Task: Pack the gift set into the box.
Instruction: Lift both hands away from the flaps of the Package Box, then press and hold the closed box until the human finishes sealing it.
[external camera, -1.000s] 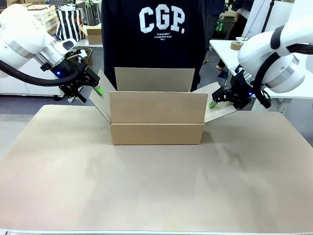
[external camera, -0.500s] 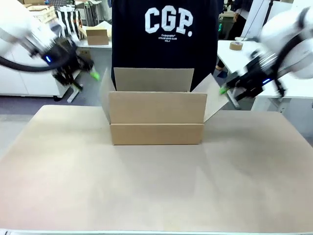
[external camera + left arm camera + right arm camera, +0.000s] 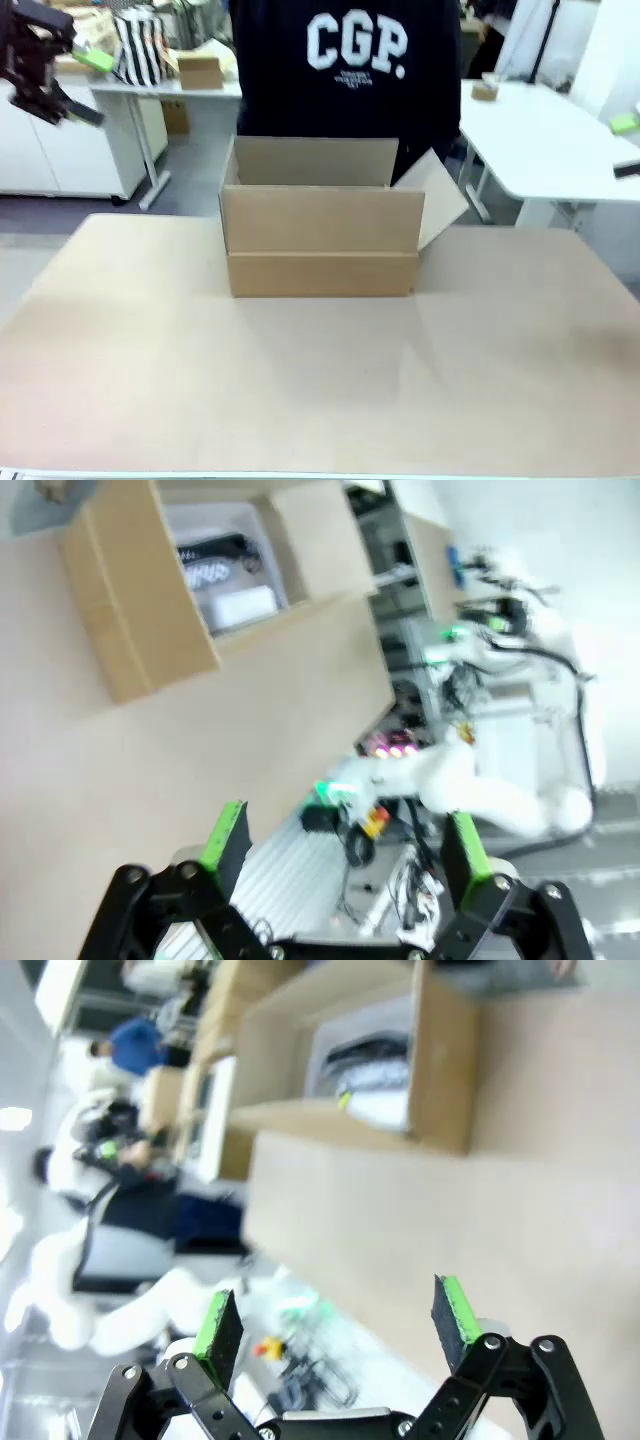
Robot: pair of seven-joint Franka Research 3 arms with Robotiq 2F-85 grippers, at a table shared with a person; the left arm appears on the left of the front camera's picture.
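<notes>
The box (image 3: 320,240) stands open at the far middle of the table, its right flap leaning outward and its left flap upright. Inside the box (image 3: 140,590) lies the gift set (image 3: 220,570), dark and white packages, which also shows as the gift set (image 3: 365,1065) within the box (image 3: 440,1080) in the right wrist view. My left gripper (image 3: 92,88) is blurred high at the far left, well clear of the box. My right gripper (image 3: 626,145) shows at the right edge. Both the left gripper (image 3: 345,840) and the right gripper (image 3: 337,1320) stand open with nothing between their pads.
A person in a black printed shirt (image 3: 350,80) stands right behind the box. The brown table top (image 3: 320,380) stretches in front. White tables stand behind, one with a small brown carton (image 3: 200,72) and a striped bag (image 3: 140,50), another with a tape roll (image 3: 485,90).
Both grippers let go of the side flaps and swung up and outward, away from the box. The left flap has risen upright; the right flap still leans out.
</notes>
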